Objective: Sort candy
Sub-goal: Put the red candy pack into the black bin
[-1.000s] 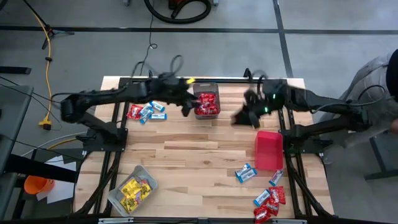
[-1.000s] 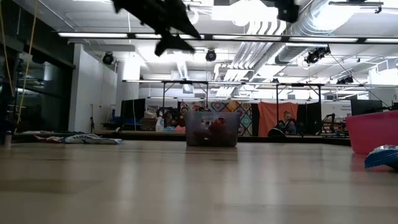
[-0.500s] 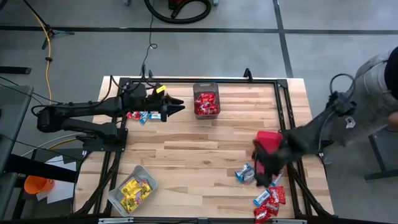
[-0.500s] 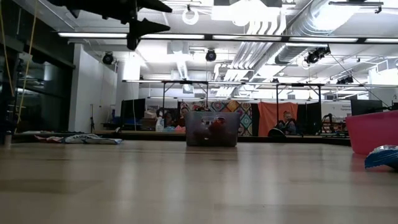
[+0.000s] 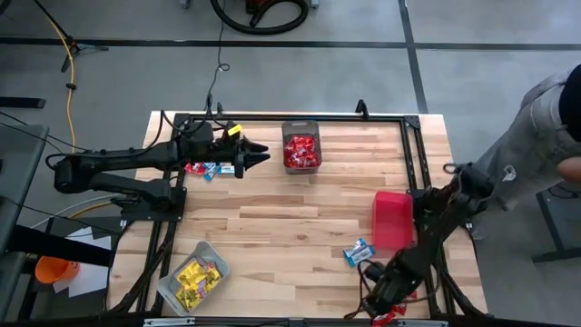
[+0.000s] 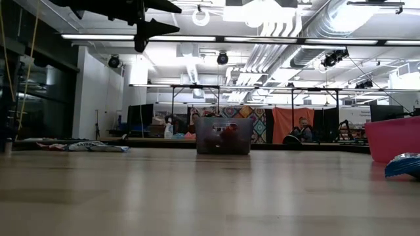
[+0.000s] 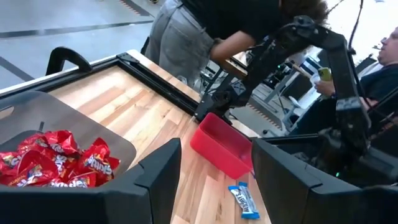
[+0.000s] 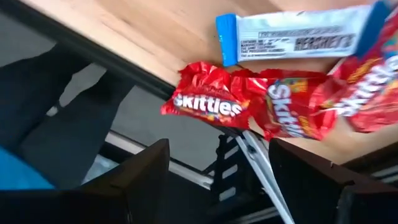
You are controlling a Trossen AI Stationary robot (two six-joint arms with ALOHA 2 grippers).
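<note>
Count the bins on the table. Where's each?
3. Clear grey bin holding red candy, far edge, centre. Red bin, right side. Light grey bin holding yellow candy, near-left corner. None look hidden.

Red candy near front right tabletop corner: mostly hidden under right arm. Blue-and-white candy and red bin: cut off by low view's edge. Right hand: fingers part open.
</note>
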